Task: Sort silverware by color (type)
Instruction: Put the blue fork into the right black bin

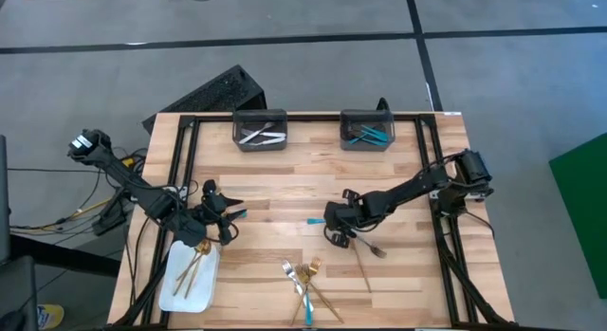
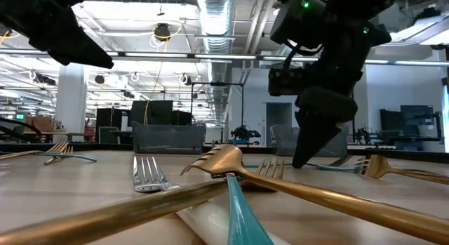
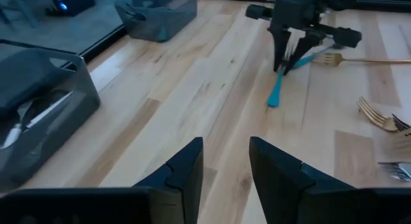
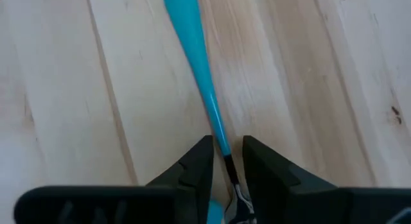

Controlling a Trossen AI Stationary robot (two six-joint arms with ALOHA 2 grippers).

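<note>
The right pincer (image 1: 334, 232) is seen near the middle of the high view, low over the pale wooden bench (image 1: 285, 179). A slim turquoise-blue handled utensil (image 4: 196, 51) lies flat on the bench, and its thin neck sits between the two dark fingers (image 4: 192, 169). The jaws are narrow around it, but it cannot be told whether it is gripped. The left pincer (image 1: 226, 213) is seen at the left of the high view, partly open and holding nothing. Below it, gold forks (image 1: 193, 265) lie on a white rectangular tray (image 1: 176, 295). A mixed pile of gold, silver and blue forks (image 1: 305, 284) lies at the bottom middle. Two dark grey bins (image 1: 260, 130) stand at the top edge, holding silver and blue pieces.
</note>
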